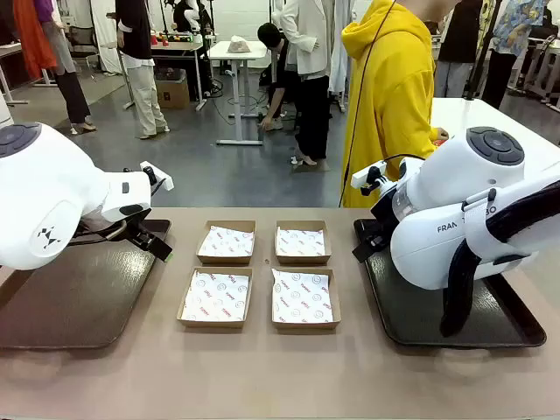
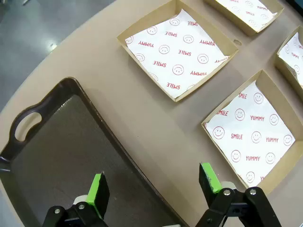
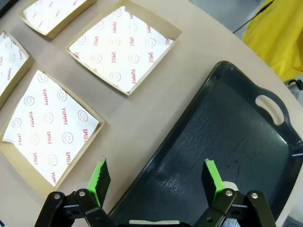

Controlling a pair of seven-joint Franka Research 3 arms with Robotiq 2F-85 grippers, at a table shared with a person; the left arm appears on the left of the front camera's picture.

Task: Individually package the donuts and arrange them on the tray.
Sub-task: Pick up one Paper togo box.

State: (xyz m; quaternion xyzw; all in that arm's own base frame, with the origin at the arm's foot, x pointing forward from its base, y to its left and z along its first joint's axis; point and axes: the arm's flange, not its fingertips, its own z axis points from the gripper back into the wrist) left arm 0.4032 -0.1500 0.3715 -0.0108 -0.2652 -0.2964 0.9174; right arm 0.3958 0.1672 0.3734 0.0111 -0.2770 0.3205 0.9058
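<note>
On the worktop [image 1: 262, 376], four brown boxes [image 1: 227, 242], each lined with printed paper [image 1: 300, 242], between two dark trays [image 1: 70, 297]; fingers [image 2: 98, 191] spread wide on left gripper [image 2: 154, 178] and right gripper [image 3: 156, 166].

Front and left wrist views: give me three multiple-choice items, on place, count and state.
1. Where are the shallow brown paper-lined cardboard boxes? A) between the dark left tray and dark right tray B) stacked on one tray C) off the table
2. How many boxes? A) two B) four C) six
3. The left gripper is: A) shut on a box B) open, empty C) shut, empty
Answers: 1 A, trays flank them; 2 B, two rows of two; 3 B, jaws apart, nothing between.
</note>
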